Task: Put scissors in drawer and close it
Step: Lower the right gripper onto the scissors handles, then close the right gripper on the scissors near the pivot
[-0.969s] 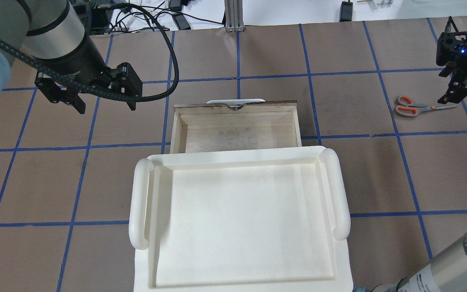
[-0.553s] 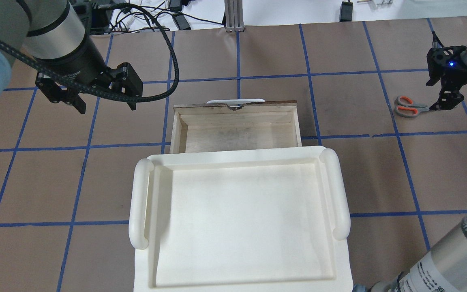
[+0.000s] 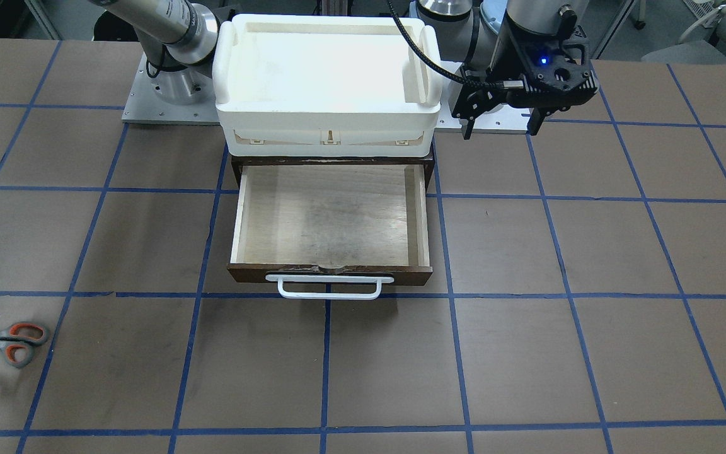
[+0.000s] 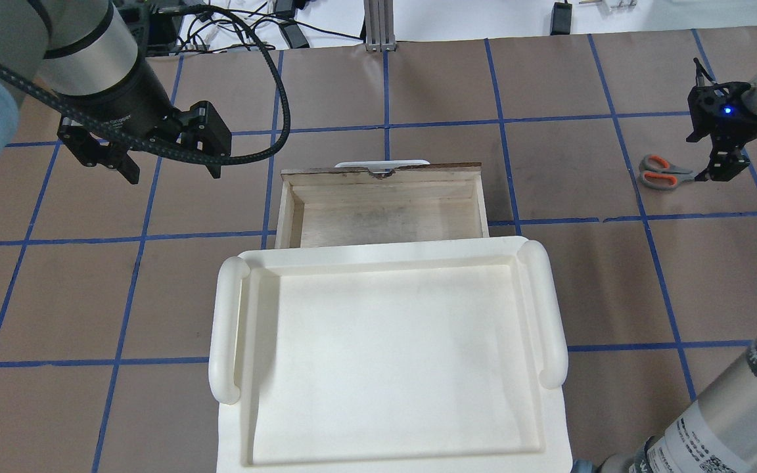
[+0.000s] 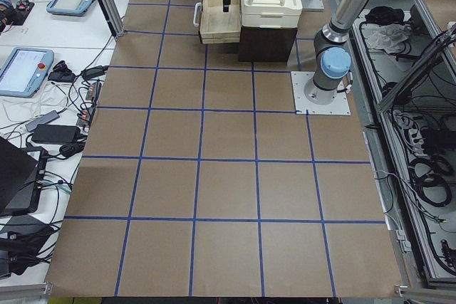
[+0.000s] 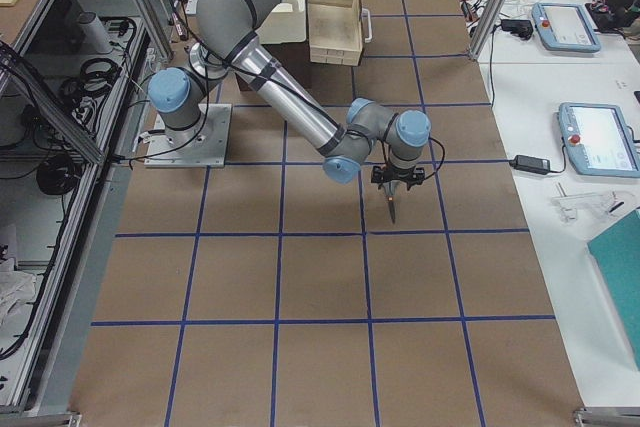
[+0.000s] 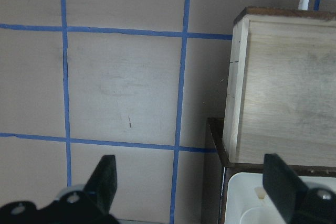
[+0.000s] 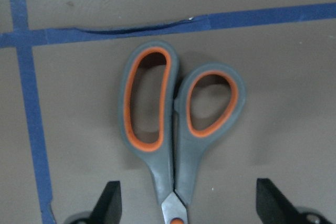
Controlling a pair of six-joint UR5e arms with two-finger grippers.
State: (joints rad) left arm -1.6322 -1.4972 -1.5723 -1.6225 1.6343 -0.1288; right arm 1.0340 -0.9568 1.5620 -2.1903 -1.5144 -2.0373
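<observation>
The scissors (image 4: 662,172), with grey-and-orange handles, lie flat on the table at the far right, but at the far left in the front view (image 3: 9,336). In the right wrist view the handles (image 8: 173,124) lie just ahead of my open right gripper (image 8: 189,203). Its two fingers straddle the pivot without touching it. My right gripper (image 4: 720,172) hangs low over the blades. The wooden drawer (image 4: 385,205) stands pulled open and empty (image 3: 331,217). My left gripper (image 4: 173,172) is open and empty, to the left of the drawer, above the table (image 7: 191,182).
A cream-white plastic bin (image 4: 227,328) sits on top of the dark cabinet, behind the open drawer (image 3: 227,69). The drawer's white bar handle (image 3: 329,288) points away from the robot. Blue tape lines grid the brown table.
My right gripper has moved left and down over the scissors' blades, which it now hides. The left arm, drawer and scissors have not moved.
</observation>
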